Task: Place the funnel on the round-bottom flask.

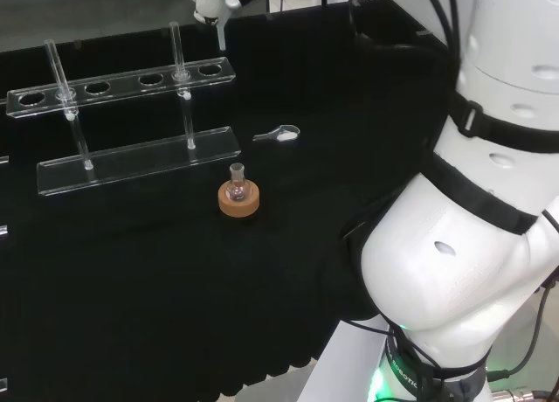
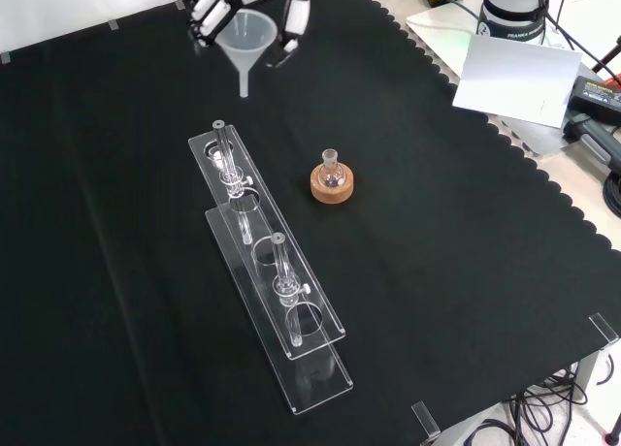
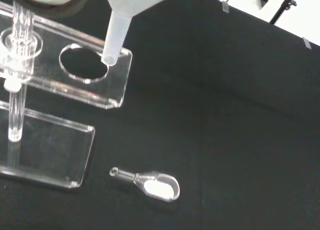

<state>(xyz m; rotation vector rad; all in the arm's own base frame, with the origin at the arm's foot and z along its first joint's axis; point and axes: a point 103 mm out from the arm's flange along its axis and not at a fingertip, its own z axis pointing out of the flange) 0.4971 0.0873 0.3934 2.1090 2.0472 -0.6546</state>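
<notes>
A white translucent funnel (image 2: 244, 41) hangs in the air with its stem pointing down, held by the hand (image 2: 215, 2) at the top of the front view; the fingers curl round its cone. In the head view the funnel (image 1: 212, 13) is at the top, above the far end of the rack. The wrist view shows the funnel's stem (image 3: 116, 34) close up. A small round-bottom flask (image 2: 332, 173) stands upright in a cork ring (image 2: 332, 186) in the middle of the cloth, also seen as the flask (image 1: 237, 184) in the head view, well apart from the funnel.
A clear plastic test-tube rack (image 2: 267, 262) holding two tubes lies left of the flask in the front view. A small clear scoop (image 3: 150, 183) with white powder lies on the cloth beside the rack, also in the head view (image 1: 279, 134). The arm's white links (image 1: 472, 245) stand at the right.
</notes>
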